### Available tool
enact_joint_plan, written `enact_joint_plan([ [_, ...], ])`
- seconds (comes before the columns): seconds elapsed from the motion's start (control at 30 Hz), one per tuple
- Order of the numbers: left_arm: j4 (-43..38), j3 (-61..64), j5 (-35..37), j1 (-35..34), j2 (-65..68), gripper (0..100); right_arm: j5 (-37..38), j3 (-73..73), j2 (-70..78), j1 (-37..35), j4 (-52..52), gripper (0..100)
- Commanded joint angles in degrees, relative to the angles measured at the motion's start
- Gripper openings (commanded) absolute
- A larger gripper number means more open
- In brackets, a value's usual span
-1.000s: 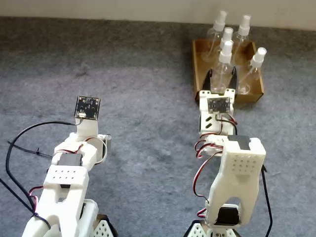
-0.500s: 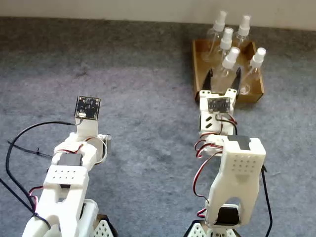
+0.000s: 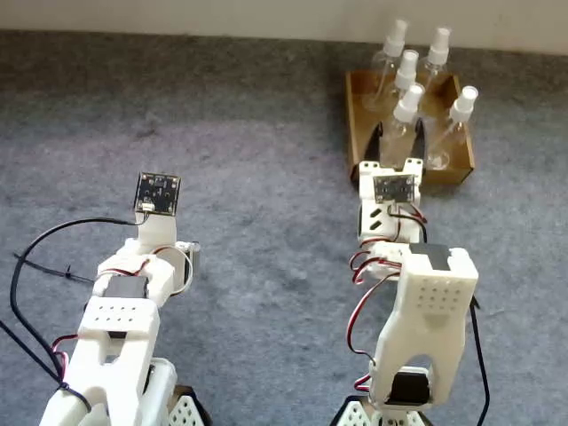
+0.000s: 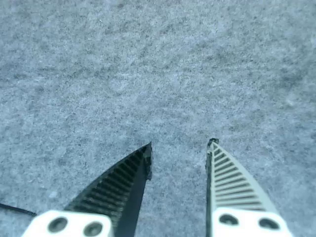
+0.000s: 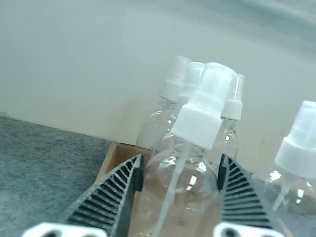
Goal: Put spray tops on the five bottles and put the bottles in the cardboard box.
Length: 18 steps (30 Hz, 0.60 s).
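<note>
The cardboard box [image 3: 355,115] sits at the far right of the grey carpet and holds several clear bottles with white spray tops. Its brown wall [image 5: 111,157] also shows in the right wrist view. My right gripper [image 3: 401,142] is at the box's near edge, open. Its fingers stand on either side of the nearest bottle [image 3: 406,105], which leans a little. In the right wrist view that bottle [image 5: 200,118] rises between the fingers of the gripper [image 5: 179,160], with the other bottles [image 5: 180,81] behind it. My left gripper [image 4: 180,144] hangs open over bare carpet with nothing between its fingers.
A pale wall [image 3: 266,16] borders the carpet just behind the box. Black cables [image 3: 40,244] trail beside the left arm's base. Open carpet [image 3: 257,151] lies between the two arms and left of the box.
The right gripper's fingers drew in around the nearest bottle, whose cap dropped lower and shifted slightly in the box. The left arm has stayed still.
</note>
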Motion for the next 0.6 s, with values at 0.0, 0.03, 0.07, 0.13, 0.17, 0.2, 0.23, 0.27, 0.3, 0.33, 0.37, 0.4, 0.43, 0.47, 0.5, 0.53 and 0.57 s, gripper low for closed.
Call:
enact_joint_plan([
  [0.0, -1.05, -0.57, -0.35, -0.66, 0.22, 17, -0.26, -0.22, -0.75, -0.75, -0.31, 18.8],
  [0.03, -1.05, -0.57, -0.35, -0.66, 0.22, 17, -0.18, -0.22, -0.75, -0.75, -0.31, 18.8],
  [0.07, -1.05, -0.57, -0.35, -0.66, 0.22, 17, -0.18, -0.22, -0.75, -0.75, -0.31, 19.0],
  [0.13, -1.05, -0.57, -0.35, -0.66, 0.22, 17, -0.18, -0.22, -0.75, -0.75, -0.31, 22.5],
  [0.17, -1.05, -0.57, -0.35, -0.66, 0.22, 17, -0.18, -0.22, -0.75, -0.75, -0.31, 25.5],
  [0.2, -1.05, -0.57, -0.35, -0.66, 0.22, 17, -0.26, -0.22, -0.75, -0.75, -0.31, 27.9],
  [0.23, -1.05, -0.57, -0.35, -0.66, 0.22, 17, -0.35, -0.22, -0.75, -0.75, -0.31, 29.0],
  [0.27, -1.05, -0.57, -0.35, -0.66, 0.22, 17, -0.35, -0.22, -0.66, -0.75, -0.31, 29.0],
  [0.3, -1.05, -0.57, -0.35, -0.66, 0.22, 17, -0.35, -0.22, -0.66, -0.75, -0.31, 29.0],
  [0.33, -1.05, -0.57, -0.35, -0.66, 0.22, 17, -0.35, -0.22, -0.66, -0.75, -0.31, 29.0],
  [0.37, -1.05, -0.57, -0.35, -0.66, 0.22, 17, -0.35, -0.22, -0.75, -0.75, -0.31, 29.0],
  [0.4, -1.05, -0.57, -0.35, -0.66, 0.22, 17, -0.35, -0.22, -0.75, -0.75, -0.31, 29.0],
  [0.43, -1.05, -0.57, -0.35, -0.66, 0.22, 17, -0.35, -0.22, -0.84, -0.75, -0.31, 29.0],
  [0.47, -1.05, -0.57, -0.35, -0.66, 0.22, 17, -0.35, -0.22, -0.84, -0.75, -0.31, 29.0],
  [0.5, -1.05, -0.57, -0.35, -0.66, 0.13, 17, -0.35, -0.22, -0.84, -0.75, -0.31, 29.0],
  [0.53, -1.05, -0.57, -0.35, -0.66, 0.13, 17, -0.35, -0.22, -0.84, -0.75, -0.31, 29.0],
  [0.57, -1.05, -0.57, -0.35, -0.66, 0.13, 17, -0.35, -0.22, -0.84, -0.75, -0.31, 29.0],
])
